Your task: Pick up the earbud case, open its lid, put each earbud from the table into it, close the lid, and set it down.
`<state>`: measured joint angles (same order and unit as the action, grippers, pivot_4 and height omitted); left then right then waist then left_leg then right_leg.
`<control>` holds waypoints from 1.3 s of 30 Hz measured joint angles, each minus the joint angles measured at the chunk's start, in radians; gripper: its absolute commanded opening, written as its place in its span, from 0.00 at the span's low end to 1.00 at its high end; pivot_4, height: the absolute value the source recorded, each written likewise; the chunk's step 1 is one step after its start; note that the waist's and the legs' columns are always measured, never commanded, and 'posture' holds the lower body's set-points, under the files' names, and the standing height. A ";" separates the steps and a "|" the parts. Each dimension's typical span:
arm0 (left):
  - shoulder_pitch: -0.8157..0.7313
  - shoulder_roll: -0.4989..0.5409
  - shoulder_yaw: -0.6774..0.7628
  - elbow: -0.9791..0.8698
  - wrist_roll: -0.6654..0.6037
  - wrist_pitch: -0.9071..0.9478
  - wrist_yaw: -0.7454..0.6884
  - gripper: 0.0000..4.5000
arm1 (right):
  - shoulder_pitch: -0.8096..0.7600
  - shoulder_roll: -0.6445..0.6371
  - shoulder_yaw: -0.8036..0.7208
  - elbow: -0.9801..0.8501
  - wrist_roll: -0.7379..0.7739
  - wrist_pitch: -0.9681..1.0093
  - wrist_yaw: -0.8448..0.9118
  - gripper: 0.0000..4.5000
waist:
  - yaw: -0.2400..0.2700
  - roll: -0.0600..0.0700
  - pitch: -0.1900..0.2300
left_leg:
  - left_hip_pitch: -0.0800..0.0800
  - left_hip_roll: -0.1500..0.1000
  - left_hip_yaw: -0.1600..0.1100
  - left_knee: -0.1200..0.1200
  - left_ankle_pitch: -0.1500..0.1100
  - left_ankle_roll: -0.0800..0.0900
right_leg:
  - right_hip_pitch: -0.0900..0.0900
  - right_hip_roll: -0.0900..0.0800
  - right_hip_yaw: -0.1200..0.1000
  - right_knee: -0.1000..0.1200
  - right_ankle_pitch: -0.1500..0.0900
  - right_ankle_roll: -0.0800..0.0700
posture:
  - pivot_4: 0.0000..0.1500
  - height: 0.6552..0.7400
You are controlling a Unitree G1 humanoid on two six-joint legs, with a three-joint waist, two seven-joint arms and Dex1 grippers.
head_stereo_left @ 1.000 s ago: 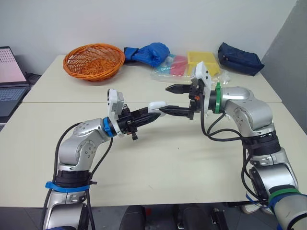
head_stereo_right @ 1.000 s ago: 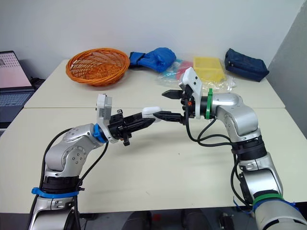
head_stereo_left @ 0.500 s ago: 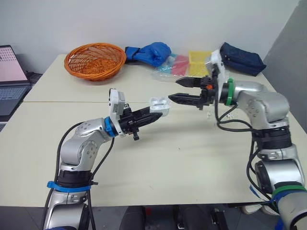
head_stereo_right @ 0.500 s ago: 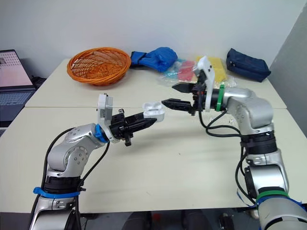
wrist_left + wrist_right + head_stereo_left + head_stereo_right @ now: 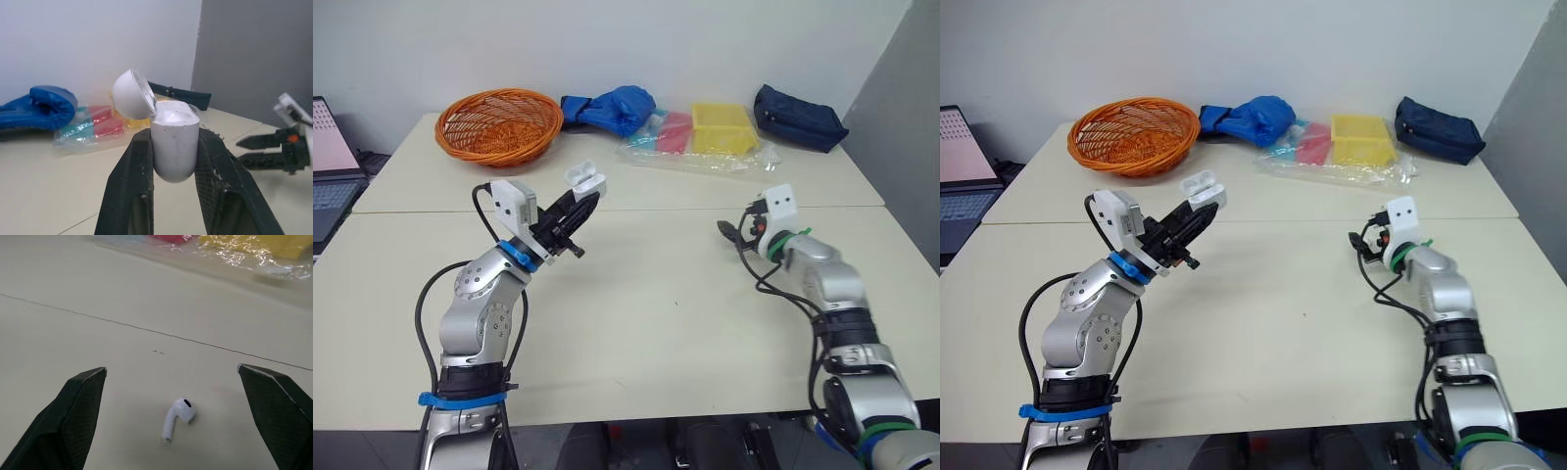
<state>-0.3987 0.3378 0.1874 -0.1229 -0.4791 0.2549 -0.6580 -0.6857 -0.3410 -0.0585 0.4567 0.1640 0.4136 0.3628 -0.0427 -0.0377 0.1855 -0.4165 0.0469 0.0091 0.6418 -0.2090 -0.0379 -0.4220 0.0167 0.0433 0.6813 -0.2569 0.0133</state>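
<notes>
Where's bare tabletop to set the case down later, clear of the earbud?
Widest bare patch: the near table, between the arms, this side of the seam. Crowded: the far edge, with orange basket, blue glove, bagged trays and navy pouch. Avoid the spot at the right gripper, where the earbud lies.

Bright, even light from overhead washes the tabletop (image 5: 656,313); the basket (image 5: 499,122) at 11 o'clock casts only a pale, soft-edged shadow at its base; the wall (image 5: 705,39) at 12 o'clock is flatly lit. In the right wrist view the plastic bags (image 5: 244,252) at 1 o'clock glint with glare; the earbud (image 5: 179,417) throws a faint shadow; behind the earbud case (image 5: 173,147) the left wrist view's background is out of focus.
</notes>
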 measured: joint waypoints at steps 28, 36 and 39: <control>0.000 0.032 -0.005 -0.030 -0.008 0.006 0.031 0.17 | 0.034 0.066 -0.018 0.061 -0.033 -0.052 -0.110 0.09 | 0.012 0.000 0.000 | 0.000 -0.001 0.001 0.001 0.000 0.000 | 0.001 -0.001 0.000 -0.001 0.001 0.001 | 1.00 1.00; 0.022 0.035 -0.026 -0.030 -0.008 0.000 -0.005 0.17 | 0.123 -0.271 0.161 -0.348 0.078 0.041 0.514 0.09 | 0.013 0.001 0.001 | 0.000 0.000 0.000 0.000 0.000 0.000 | 0.001 0.000 -0.002 -0.003 0.000 0.002 | 1.00 1.00; 0.029 0.035 -0.030 -0.030 -0.009 -0.001 -0.013 0.17 | 0.153 -0.463 0.208 -0.425 0.095 0.059 0.726 0.09 | 0.016 0.002 0.001 | 0.000 -0.001 -0.001 0.001 0.000 0.000 | 0.002 -0.001 -0.002 -0.003 0.000 0.001 | 1.00 1.00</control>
<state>-0.3696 0.3732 0.1570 -0.1530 -0.4877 0.2534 -0.6705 -0.5325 -0.8038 0.1498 0.0319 0.2592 0.4725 1.0886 -0.0270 -0.0362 0.1865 -0.4167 0.0457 0.0079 0.6424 -0.2092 -0.0377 -0.4201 0.0159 0.0413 0.6785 -0.2566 0.0147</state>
